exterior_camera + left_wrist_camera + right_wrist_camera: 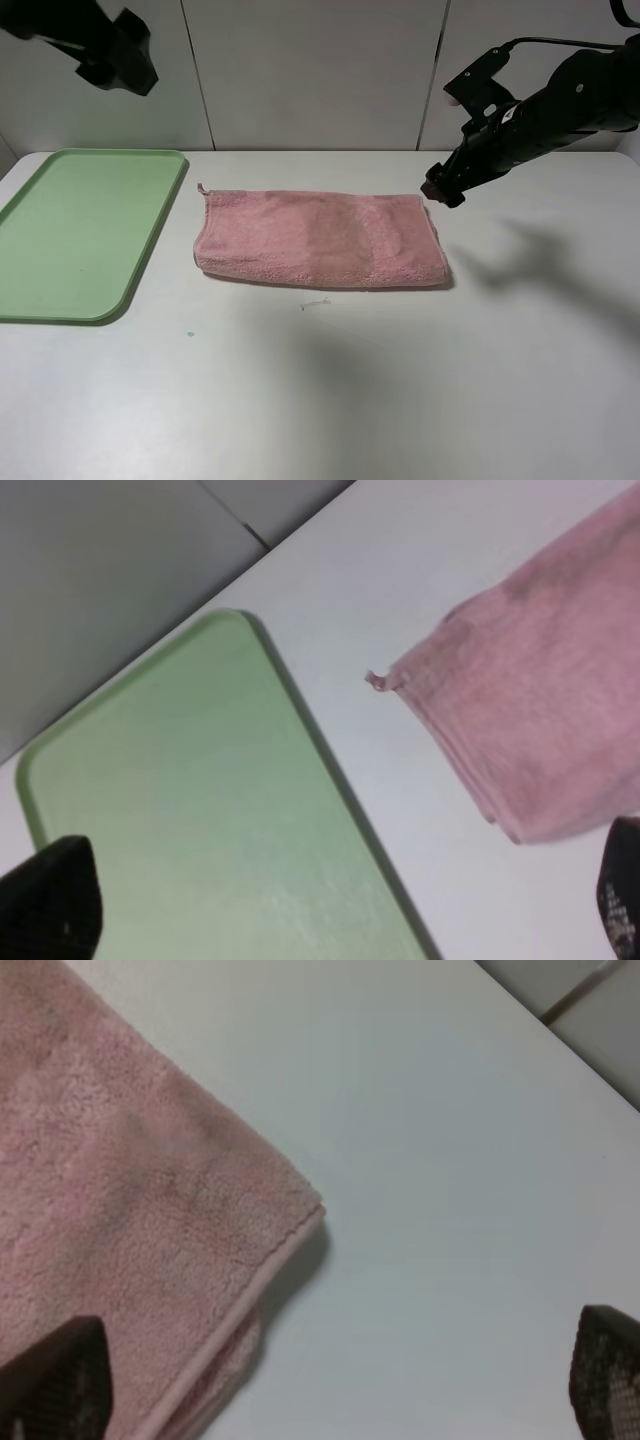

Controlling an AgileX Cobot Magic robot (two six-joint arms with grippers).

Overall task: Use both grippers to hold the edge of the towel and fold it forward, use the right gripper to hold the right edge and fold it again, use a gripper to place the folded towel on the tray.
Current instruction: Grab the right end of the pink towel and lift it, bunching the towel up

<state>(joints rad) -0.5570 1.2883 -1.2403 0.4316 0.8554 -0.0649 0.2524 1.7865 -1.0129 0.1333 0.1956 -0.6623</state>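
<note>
Pink fluffy towel (320, 240) lying folded double in a long strip beside the green tray (80, 230), corner loop (201, 187) poking out, left gripper (128, 62) and right gripper (442, 188) hovering above, jaws gaping wide.

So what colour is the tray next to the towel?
The tray is light green, clearest in the exterior high view.

White bench (400, 400), matte and level. A light green tray (80, 230) lies flat on its left side, long sides running front to back. A pink towel (320, 240) lies near the tray without touching it, doubled into a long band running left to right, with both layers showing at the right end. A small corner loop (201, 187) sticks out at the far left corner. A white fleck (316, 303) lies just in front of the towel. A green speck (187, 334) lies near the tray's front corner.
</note>
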